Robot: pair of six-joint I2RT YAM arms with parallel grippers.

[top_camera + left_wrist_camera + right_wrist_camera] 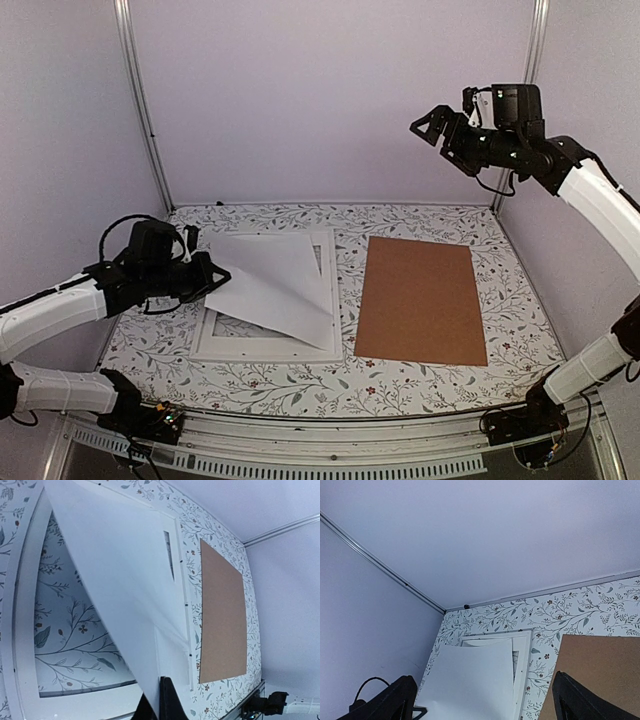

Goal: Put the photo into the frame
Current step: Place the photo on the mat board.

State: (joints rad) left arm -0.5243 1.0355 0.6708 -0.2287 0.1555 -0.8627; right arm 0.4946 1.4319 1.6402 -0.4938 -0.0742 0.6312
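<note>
1. Desk [430, 385]: floral cover, carries everything.
2. Frame [270, 352]: flat at the desk's nine o'clock side. Brown backing board [420, 300] lies flat at three o'clock, near but apart.
3. Photo [270, 285]: white back up, tilted over the frame with its nine o'clock edge lifted. Judged light, floppy and crease-prone, so pinch only the margin.
4. Left jaws: clenched on the photo's nine o'clock edge.
5. Right jaws: released, empty, raised at one o'clock.

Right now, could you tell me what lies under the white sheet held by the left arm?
The frame lies under it, near border and pane visible, floral table cover showing through. The sheet, pinched in the left tool, covers the frame's middle.
</note>
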